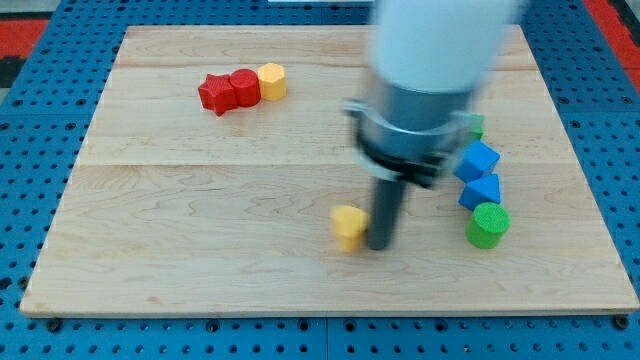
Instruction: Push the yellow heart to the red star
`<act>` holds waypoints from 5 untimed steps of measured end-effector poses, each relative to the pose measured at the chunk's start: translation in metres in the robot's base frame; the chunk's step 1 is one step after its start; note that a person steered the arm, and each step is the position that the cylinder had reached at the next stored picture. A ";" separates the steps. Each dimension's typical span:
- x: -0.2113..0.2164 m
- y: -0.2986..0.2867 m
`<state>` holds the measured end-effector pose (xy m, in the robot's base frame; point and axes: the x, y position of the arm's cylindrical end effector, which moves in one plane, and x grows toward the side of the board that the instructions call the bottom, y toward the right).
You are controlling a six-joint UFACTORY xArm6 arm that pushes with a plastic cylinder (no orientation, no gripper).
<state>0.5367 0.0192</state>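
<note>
The yellow heart [348,226] lies on the wooden board [200,210], low and just right of centre. My tip [379,246] stands right beside it, touching or almost touching its right side. The red star [215,94] lies at the view's upper left, far from the heart. The arm's blurred white and grey body hangs over the upper right of the board and hides what is under it.
A red round block [244,86] and a yellow hexagon block [272,81] sit in a row touching the red star's right side. At the right are two blue blocks [478,161] [481,191], a green cylinder [488,225] and a partly hidden green block [476,126].
</note>
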 end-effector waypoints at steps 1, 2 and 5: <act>-0.013 -0.097; -0.016 -0.135; -0.134 -0.159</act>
